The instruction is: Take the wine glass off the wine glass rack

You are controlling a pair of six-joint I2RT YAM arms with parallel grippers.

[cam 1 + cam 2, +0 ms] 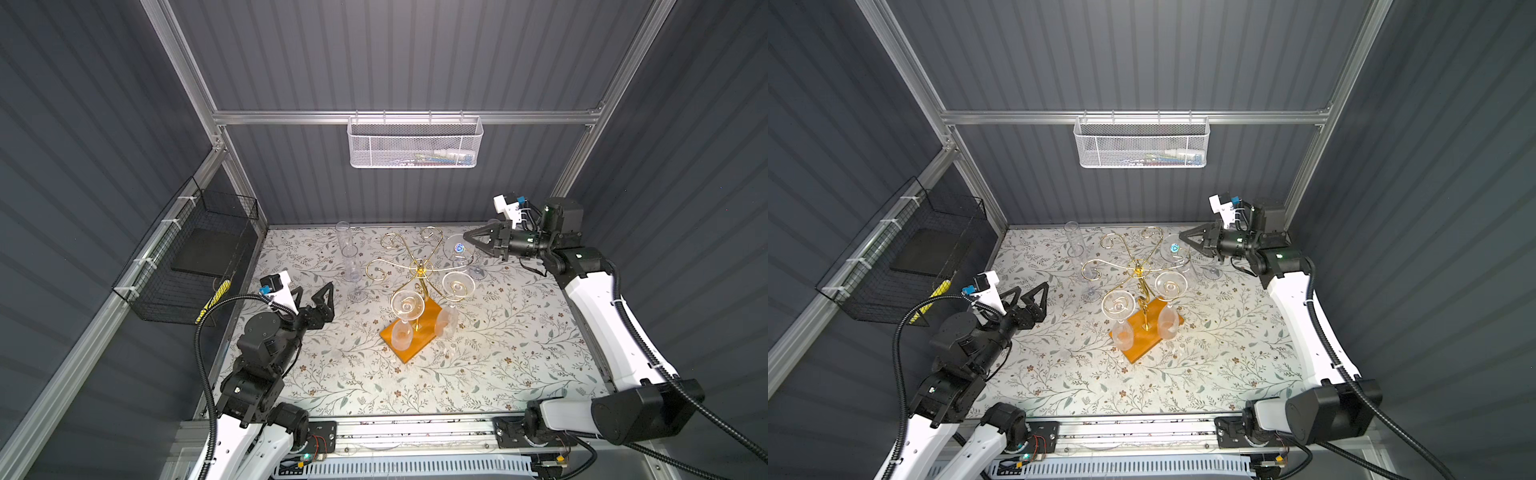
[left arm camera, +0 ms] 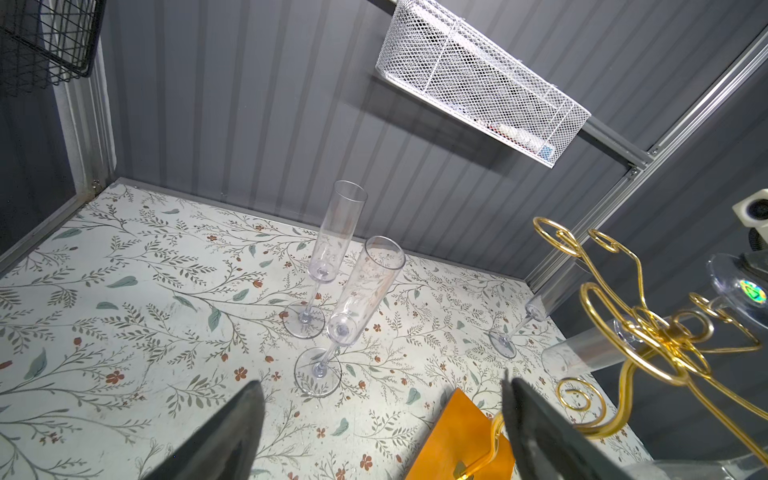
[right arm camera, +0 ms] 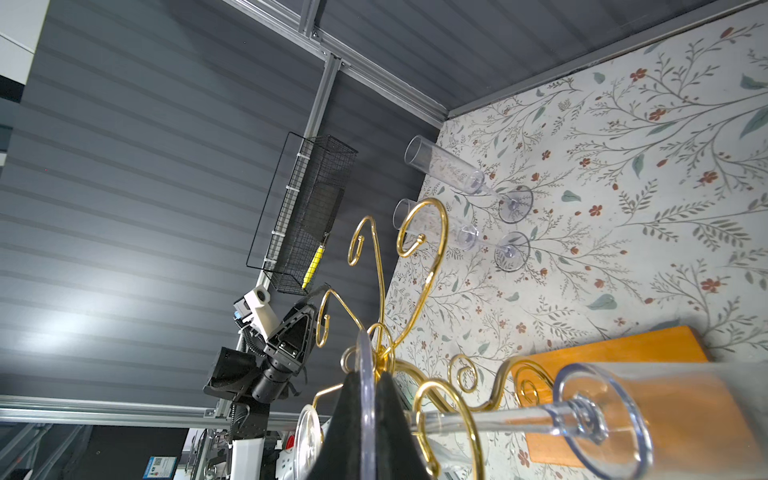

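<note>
Clear wine glass [image 1: 459, 249] inverted, axis abt upright, R jaws pinch foot.

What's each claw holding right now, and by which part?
The right claw pinches the wine glass by its foot's rim; the left claw is open, holding nothing.

The wine glass rack [image 1: 419, 266] is shiny polished gold metal wire on a smooth, semi-gloss orange wood base [image 1: 419, 338]. Each wine glass [image 1: 453, 243] looks clear and glossy, and the floral table cover [image 1: 498, 353] is matt.
</note>
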